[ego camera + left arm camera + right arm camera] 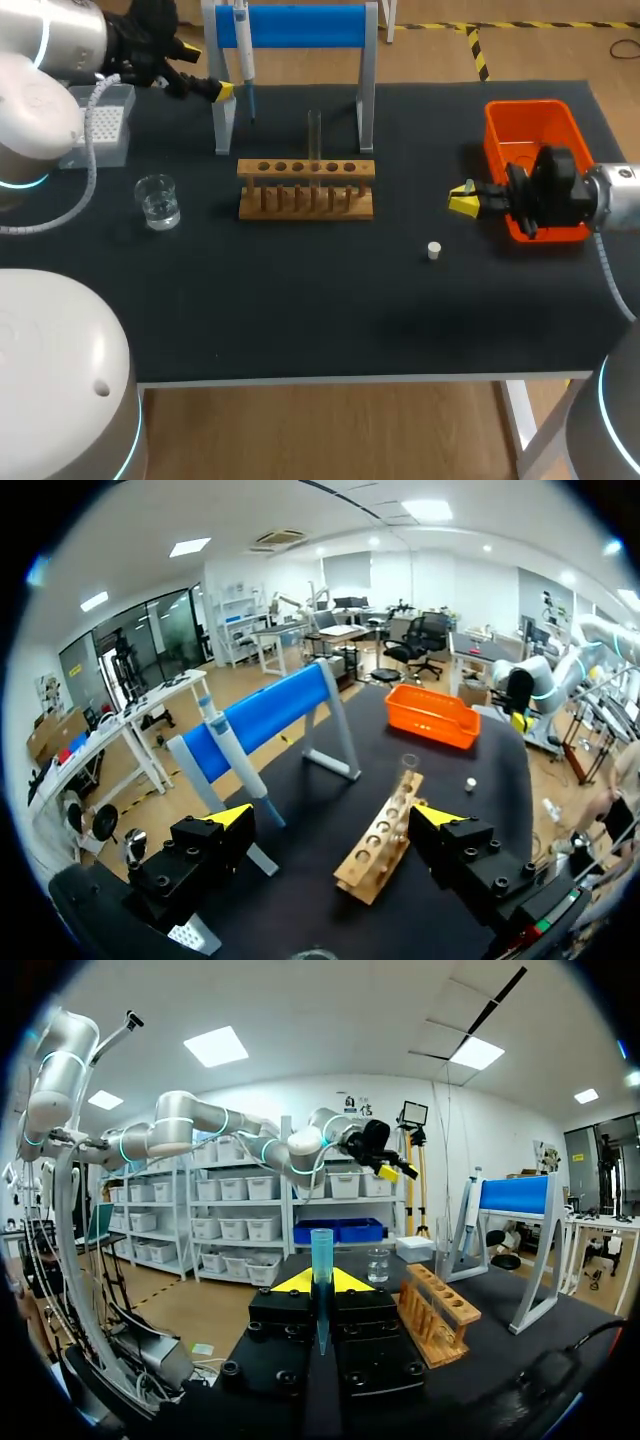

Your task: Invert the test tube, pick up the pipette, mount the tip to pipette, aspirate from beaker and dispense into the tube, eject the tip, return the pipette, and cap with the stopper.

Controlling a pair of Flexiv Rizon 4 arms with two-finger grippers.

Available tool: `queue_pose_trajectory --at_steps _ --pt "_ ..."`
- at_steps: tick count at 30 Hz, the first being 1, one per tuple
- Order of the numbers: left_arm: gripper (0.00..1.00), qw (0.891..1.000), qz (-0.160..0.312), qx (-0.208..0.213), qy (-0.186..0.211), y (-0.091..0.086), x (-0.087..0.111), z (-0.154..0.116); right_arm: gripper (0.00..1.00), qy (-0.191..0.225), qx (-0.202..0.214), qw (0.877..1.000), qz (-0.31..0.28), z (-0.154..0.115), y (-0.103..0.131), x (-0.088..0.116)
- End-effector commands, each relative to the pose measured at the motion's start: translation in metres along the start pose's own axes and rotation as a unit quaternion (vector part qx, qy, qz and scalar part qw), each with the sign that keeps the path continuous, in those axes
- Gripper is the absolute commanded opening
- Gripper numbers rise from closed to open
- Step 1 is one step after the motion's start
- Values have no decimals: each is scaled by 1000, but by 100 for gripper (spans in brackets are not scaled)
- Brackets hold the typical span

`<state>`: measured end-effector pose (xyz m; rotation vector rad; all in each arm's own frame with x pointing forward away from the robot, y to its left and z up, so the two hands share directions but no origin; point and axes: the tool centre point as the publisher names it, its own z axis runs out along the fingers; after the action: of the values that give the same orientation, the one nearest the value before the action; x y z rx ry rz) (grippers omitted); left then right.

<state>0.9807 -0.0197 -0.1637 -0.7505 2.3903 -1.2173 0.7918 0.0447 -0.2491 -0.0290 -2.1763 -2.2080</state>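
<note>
Ideally the left gripper (335, 825), fingers wide open, centres squarely on the pipette (238, 765) hanging from the blue stand (262, 716) just ahead before closing, while the right gripper (320, 1282) clamps the blue tip (321, 1250).

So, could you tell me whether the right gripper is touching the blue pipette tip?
Touching. The right wrist view shows the blue pipette tip standing upright between the two fingers of the right gripper, both pressed against its sides.
</note>
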Motion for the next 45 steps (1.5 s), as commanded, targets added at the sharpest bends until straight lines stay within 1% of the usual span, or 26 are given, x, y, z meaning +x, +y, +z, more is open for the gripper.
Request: queue_pose_trajectory --at_steps 1,4,9,16,22,27,35,40,45 --pt "100 1000 -5 0 -17 0 -5 13 0 0 0 1000 0 -1 0 1" --pt "100 999 -12 2 -29 -2 -10 17 0 0 0 1000 0 -1 0 1" --pt "100 997 -32 11 -63 -4 -17 25 0 0 0 1000 0 -1 0 1" --pt "100 992 -55 20 -112 -10 -26 36 0 0 0 1000 0 -1 0 1" --pt "100 984 -80 21 -157 -12 -37 44 0 0 0 1000 0 -1 0 1" --pt "100 978 -94 16 -185 -17 -44 52 0 0 0 1000 0 -1 0 1" --pt "100 968 -127 3 -217 -20 -53 64 0 0 0 1000 0 -1 0 1" --pt "100 961 -144 3 -234 -20 -61 69 0 0 0 1000 0 -1 0 1" --pt "100 953 -160 5 -258 -23 -66 73 0 0 0 1000 0 -1 0 1"
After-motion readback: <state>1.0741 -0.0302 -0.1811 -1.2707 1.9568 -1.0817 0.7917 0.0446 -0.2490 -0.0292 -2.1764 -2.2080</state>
